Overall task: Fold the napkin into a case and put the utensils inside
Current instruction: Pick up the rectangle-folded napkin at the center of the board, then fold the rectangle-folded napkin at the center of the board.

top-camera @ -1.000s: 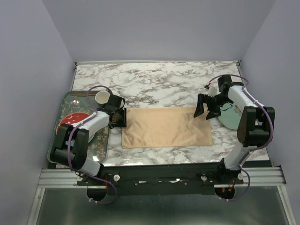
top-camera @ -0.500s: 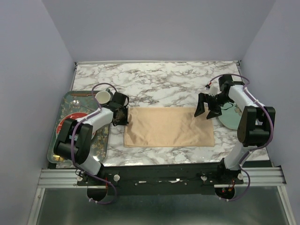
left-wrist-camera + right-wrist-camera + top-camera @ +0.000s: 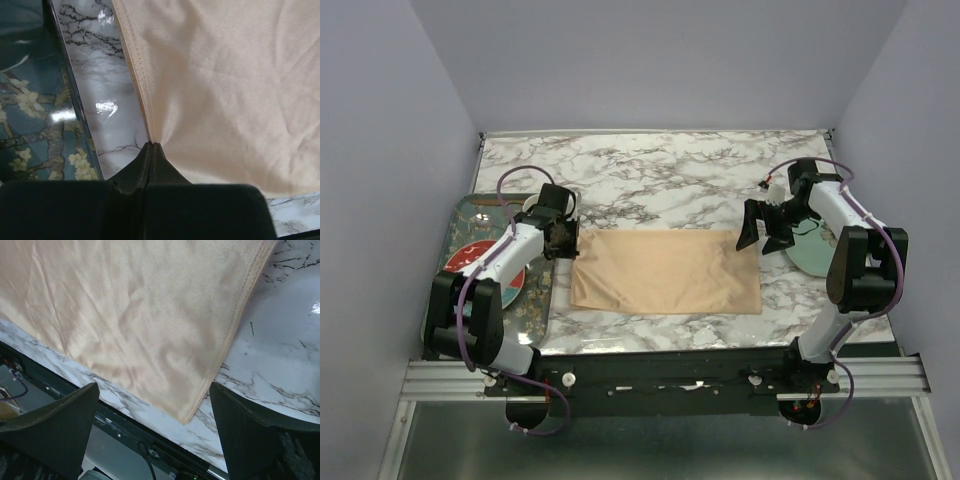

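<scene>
Jaws of the left gripper (image 3: 563, 238) are clenched on the left hem of the napkin (image 3: 665, 272). The right gripper (image 3: 763, 237) hangs spread wide over the napkin's far right corner, holding nothing. The napkin lies as a broad flat rectangle on the marble table (image 3: 650, 180), with the tray (image 3: 535, 305) just to its left. By my judgement no narrow case is formed yet, and the folding and the loading of the utensils are both left to do.

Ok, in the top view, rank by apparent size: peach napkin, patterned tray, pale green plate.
1-2. Peach-orange cloth napkin, teal floral tray: too alike to rank; left arm hides part of the tray.
3. Pale green round plate, clearly smallest.
</scene>
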Available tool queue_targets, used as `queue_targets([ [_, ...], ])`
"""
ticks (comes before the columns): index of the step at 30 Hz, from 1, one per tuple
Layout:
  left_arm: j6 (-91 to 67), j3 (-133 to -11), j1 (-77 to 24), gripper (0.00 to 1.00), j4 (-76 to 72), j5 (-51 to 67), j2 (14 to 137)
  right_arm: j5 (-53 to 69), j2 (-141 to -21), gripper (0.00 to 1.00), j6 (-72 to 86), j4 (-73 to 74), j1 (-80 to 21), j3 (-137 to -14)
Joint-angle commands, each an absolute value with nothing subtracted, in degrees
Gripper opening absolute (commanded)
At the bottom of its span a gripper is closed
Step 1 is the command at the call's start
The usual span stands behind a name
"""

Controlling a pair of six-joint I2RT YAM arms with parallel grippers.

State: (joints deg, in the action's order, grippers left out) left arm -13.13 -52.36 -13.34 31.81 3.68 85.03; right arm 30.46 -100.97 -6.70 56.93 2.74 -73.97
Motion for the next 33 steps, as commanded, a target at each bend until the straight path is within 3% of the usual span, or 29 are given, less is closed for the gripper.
queue_targets([
  [1,-11.25,-56.07,-14.5,0.0,33.75,7.47,81.38,31.2,-101.16,1.0,-7.74,58.36,2.99,-74.36],
  [9,-15.2,-58.62,-17.84,0.0,33.05,8.61,84.11,31.99,-102.22,1.0,-7.91,58.54,3.08,-74.88],
  [17,-21.09,-64.67,-28.02,0.0,32.43,11.59,87.97,31.82,-101.87,1.0,-8.96,59.24,3.25,-73.65],
  [33,-35.76,-82.96,-42.18,0.0,25.58,22.06,109.23,36.03,-103.36,0.98,-7.91,61.88,3.52,-76.2],
])
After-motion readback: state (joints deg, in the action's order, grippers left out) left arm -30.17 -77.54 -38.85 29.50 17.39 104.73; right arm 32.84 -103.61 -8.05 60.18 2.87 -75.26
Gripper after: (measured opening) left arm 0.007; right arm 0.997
